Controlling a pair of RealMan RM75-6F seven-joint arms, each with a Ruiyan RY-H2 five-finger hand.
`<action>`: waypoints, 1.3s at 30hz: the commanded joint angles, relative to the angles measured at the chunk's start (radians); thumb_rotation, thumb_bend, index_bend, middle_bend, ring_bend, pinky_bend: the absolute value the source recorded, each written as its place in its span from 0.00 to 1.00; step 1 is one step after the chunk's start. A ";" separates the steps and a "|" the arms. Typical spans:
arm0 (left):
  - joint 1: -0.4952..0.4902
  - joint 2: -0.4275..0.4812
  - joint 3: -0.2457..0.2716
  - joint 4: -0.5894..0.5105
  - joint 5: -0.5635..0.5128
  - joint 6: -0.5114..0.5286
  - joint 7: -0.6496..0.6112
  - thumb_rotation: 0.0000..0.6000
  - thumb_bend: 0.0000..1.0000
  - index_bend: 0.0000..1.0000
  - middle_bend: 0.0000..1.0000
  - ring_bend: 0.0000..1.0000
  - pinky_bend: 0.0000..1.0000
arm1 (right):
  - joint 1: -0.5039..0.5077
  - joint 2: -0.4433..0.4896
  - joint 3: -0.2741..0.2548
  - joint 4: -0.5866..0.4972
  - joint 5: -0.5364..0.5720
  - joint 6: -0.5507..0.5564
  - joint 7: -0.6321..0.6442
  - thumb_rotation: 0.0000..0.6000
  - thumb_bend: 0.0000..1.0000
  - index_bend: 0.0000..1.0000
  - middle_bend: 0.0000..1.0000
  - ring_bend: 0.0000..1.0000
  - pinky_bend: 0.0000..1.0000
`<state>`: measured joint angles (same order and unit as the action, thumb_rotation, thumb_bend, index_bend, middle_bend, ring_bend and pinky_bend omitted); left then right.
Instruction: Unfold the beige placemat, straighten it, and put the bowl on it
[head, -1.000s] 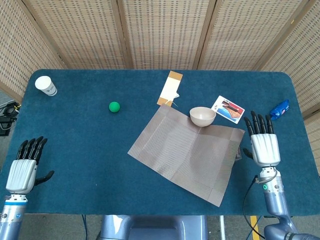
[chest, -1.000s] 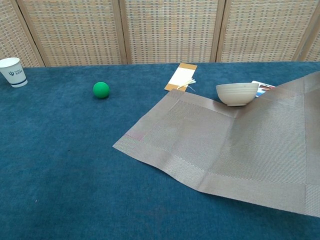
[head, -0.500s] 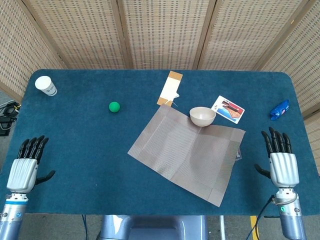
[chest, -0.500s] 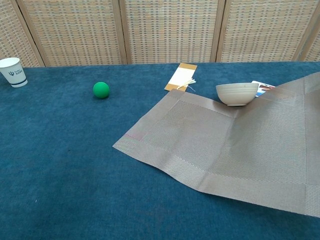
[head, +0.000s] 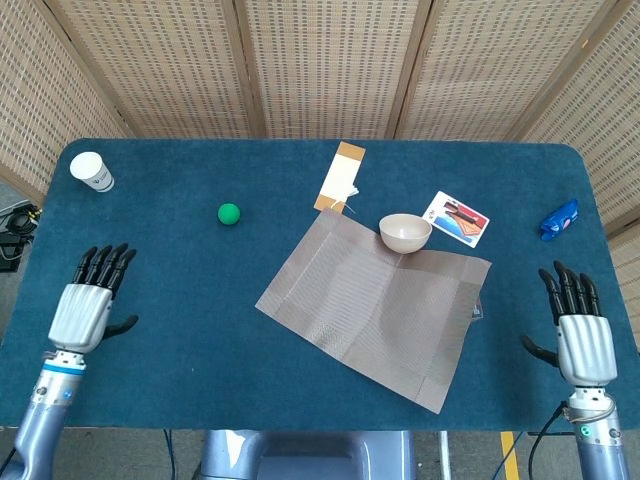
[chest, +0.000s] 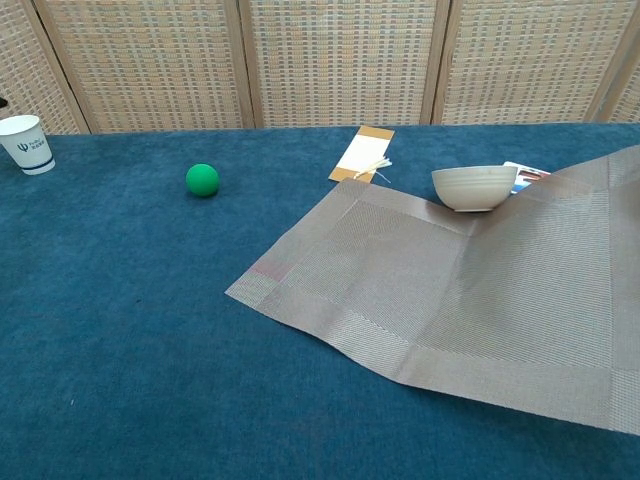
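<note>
Right hand (head: 584, 345) is pulling back off the placemat (head: 375, 305), left hand (head: 85, 310) is moving in; both spread, empty. Mat's unfolded, bowl (head: 405, 232) is still waiting at the mat's far edge.

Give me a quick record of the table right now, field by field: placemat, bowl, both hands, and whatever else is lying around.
placemat: beige placemat unfolded, lying at an angle
bowl: bowl at the mat's far edge, not clearly on it
left hand: left hand open, holds nothing
right hand: right hand open, holds nothing
other: green ball, paper cup, card, blue packet, brown sleeve
</note>
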<state>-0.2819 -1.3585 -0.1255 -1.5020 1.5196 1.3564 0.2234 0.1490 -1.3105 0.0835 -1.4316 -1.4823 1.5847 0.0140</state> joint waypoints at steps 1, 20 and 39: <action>-0.078 -0.025 -0.032 -0.003 -0.020 -0.088 0.082 1.00 0.05 0.02 0.00 0.00 0.00 | -0.004 0.008 0.004 -0.005 -0.003 -0.003 0.013 1.00 0.13 0.07 0.00 0.00 0.00; -0.346 -0.243 -0.086 0.131 -0.200 -0.376 0.361 1.00 0.07 0.02 0.00 0.00 0.00 | -0.016 0.037 0.021 -0.018 -0.015 -0.010 0.053 1.00 0.13 0.09 0.00 0.00 0.00; -0.447 -0.393 -0.050 0.233 -0.257 -0.437 0.439 1.00 0.07 0.02 0.00 0.00 0.00 | -0.012 0.034 0.044 0.010 0.015 -0.045 0.089 1.00 0.13 0.09 0.00 0.00 0.00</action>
<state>-0.7233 -1.7433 -0.1796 -1.2772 1.2671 0.9212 0.6568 0.1373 -1.2764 0.1267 -1.4220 -1.4674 1.5403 0.1016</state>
